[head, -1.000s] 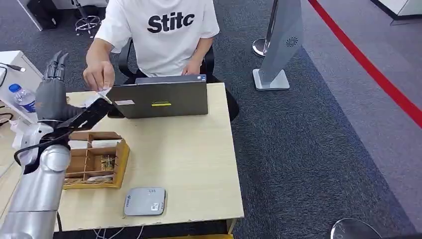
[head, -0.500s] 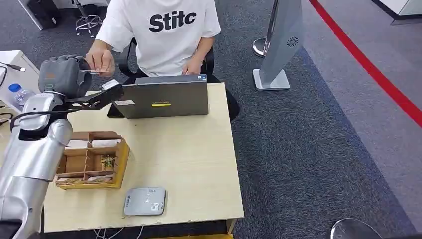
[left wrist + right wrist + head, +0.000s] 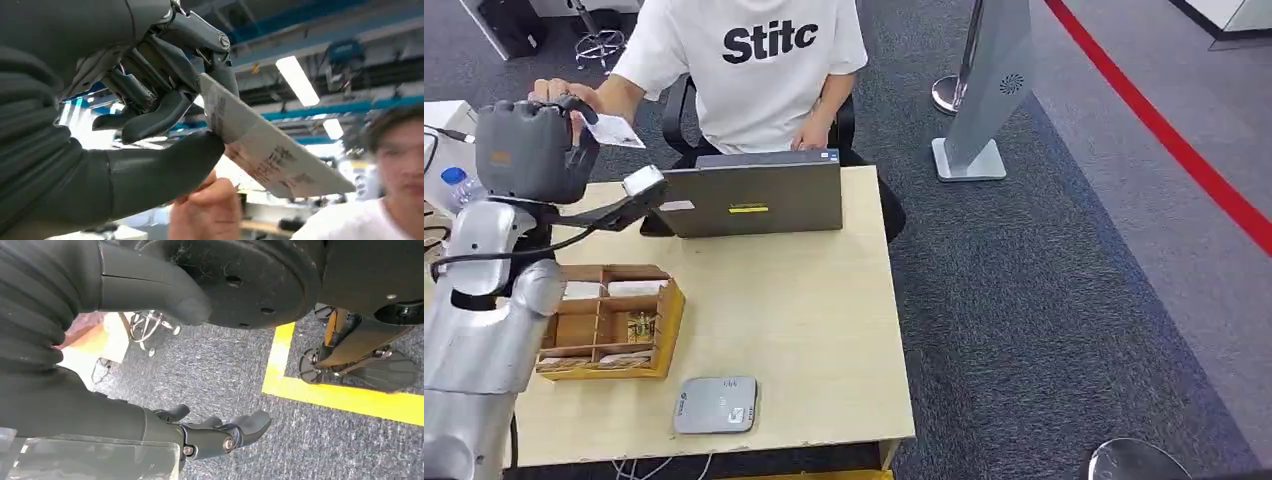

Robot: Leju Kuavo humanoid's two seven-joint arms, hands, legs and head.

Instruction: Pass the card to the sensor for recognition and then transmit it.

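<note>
My left hand point(image 3: 527, 148) is raised above the table's back left corner and pinches a white printed card point(image 3: 612, 131) between thumb and fingers. In the left wrist view the card point(image 3: 265, 150) sticks out from the thumb point(image 3: 165, 165), and a person's hand point(image 3: 210, 207) is close under it; I cannot tell if it touches the card. That person's hand point(image 3: 559, 91) is right behind my hand. The grey card sensor point(image 3: 715, 404) lies flat near the table's front edge. My right hand point(image 3: 220, 435) hangs over the carpet, fingers loosely apart, holding nothing.
A person in a white T-shirt point(image 3: 754, 70) sits behind a grey laptop point(image 3: 749, 193) at the table's back edge. A wooden divided box point(image 3: 609, 325) stands at the left of the table point(image 3: 804, 320). A water bottle point(image 3: 462, 190) stands further left.
My left hand has risen and turned, and its upright fingers have curled partly closed around the card. The person's hand moved up and left from the laptop's corner to my hand.
</note>
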